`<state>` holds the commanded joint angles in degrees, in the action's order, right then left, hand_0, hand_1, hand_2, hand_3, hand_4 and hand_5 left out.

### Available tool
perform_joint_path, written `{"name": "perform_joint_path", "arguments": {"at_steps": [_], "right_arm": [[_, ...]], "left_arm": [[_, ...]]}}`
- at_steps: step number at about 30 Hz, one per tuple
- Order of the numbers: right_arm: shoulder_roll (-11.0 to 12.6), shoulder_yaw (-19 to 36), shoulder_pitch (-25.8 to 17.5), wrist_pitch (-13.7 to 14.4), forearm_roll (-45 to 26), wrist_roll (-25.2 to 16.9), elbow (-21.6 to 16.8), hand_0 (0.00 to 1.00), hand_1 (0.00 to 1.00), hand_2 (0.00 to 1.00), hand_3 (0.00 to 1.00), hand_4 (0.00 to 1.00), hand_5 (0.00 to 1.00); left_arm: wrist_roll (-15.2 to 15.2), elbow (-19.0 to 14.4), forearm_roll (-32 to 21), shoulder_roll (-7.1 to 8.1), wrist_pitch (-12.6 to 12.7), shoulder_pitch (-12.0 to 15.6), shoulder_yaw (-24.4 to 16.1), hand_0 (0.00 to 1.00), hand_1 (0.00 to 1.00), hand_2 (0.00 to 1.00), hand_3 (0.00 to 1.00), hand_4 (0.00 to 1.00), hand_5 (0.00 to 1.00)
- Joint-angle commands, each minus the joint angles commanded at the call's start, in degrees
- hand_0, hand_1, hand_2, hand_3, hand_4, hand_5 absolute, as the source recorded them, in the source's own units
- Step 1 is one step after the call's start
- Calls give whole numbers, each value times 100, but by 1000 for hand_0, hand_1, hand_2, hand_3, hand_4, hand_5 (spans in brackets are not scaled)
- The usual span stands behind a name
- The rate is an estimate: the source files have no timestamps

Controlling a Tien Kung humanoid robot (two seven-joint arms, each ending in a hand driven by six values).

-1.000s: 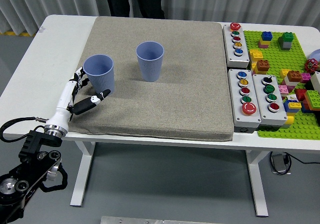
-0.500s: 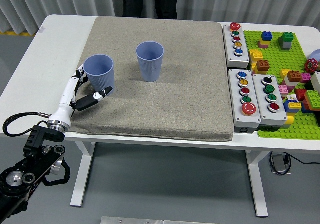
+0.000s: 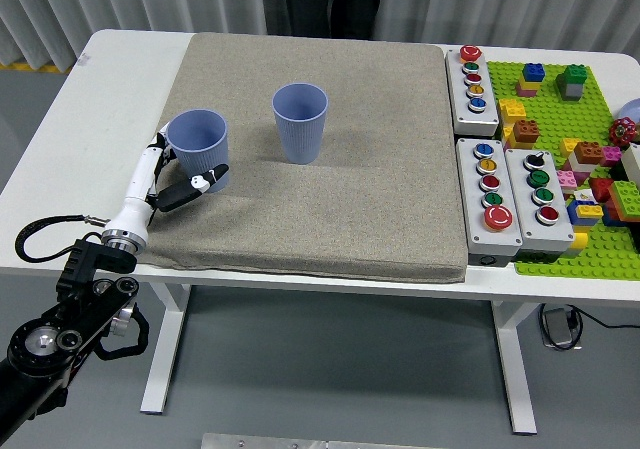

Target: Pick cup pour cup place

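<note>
At mat's left side: left hand (image 3: 172, 174) open around near blue ribbed cup (image 3: 199, 147), fingers (image 3: 159, 149) spread behind cup's left wall, thumb (image 3: 192, 187) low at cup's front base; contact not clear, no firm grasp judged yet. Cup upright on grey mat (image 3: 330, 189), not lifted. Second blue cup (image 3: 300, 121) upright beyond thumb, to its right, well apart. Pick barely begun; pour, place both left. Forearm slanting up from lower left corner, palm facing cup.
</note>
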<state>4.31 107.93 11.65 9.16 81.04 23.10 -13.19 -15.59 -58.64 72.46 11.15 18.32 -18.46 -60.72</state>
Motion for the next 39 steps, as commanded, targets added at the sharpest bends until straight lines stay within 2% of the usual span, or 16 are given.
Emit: {"name": "perform_joint_path", "arguments": {"at_steps": [20,32,33,38,39], "right_arm": [[2,1,57,-13,-3,-16,5,693,657,607,626,2,320],[-1,5,59,-22,11,-19,7,693,658,607,628,2,321],[-1,6,56,-23,13,-18,7,692,659,608,628,2,321],[-6,22,31,-36,61,-4,4,692,659,608,628,2,321],[-6,27,30,-37,68,-3,3,692,659,608,629,2,322]], "left_arm": [[32,253,39,-251,-31,-194,-162,864,874,998,998,972,422],[46,362,31,-320,-28,-269,-139,848,847,998,998,955,404],[47,367,31,-322,-24,-267,-139,808,800,972,998,948,392],[13,400,17,-338,124,-251,-117,808,800,972,998,948,392],[-2,404,7,-340,178,-250,-110,736,707,854,941,915,342]]}}
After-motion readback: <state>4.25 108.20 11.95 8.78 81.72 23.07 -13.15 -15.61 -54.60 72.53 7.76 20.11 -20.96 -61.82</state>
